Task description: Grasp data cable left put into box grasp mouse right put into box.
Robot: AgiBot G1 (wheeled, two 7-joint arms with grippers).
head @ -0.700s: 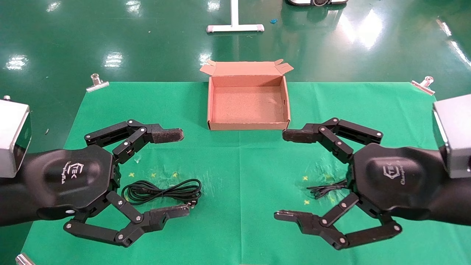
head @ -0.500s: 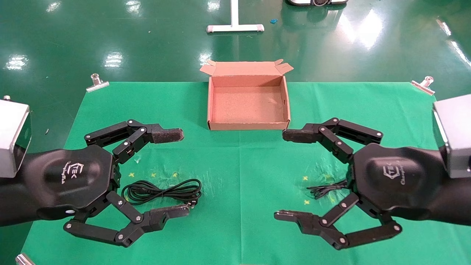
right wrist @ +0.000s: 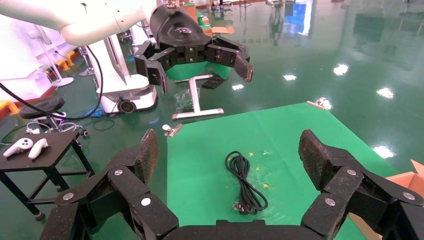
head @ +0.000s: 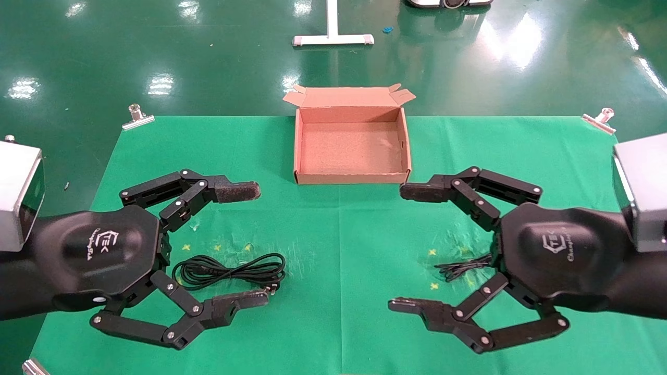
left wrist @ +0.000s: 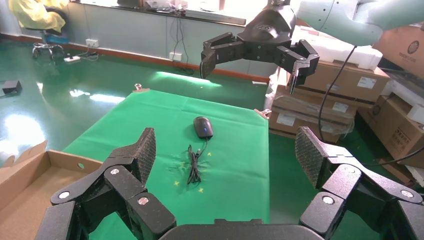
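Observation:
The data cable lies coiled on the green cloth at the near left, and also shows in the right wrist view. My left gripper hovers above it, open and empty. The mouse with its bundled cord shows in the left wrist view; in the head view only the cord shows, the mouse hidden under my right gripper, which is open and empty. The brown cardboard box stands open and empty at the far middle, between the two grippers.
Metal clips pin the green cloth at its far corners. A white stand base sits on the floor beyond the table. Cardboard boxes are stacked off the table's right side.

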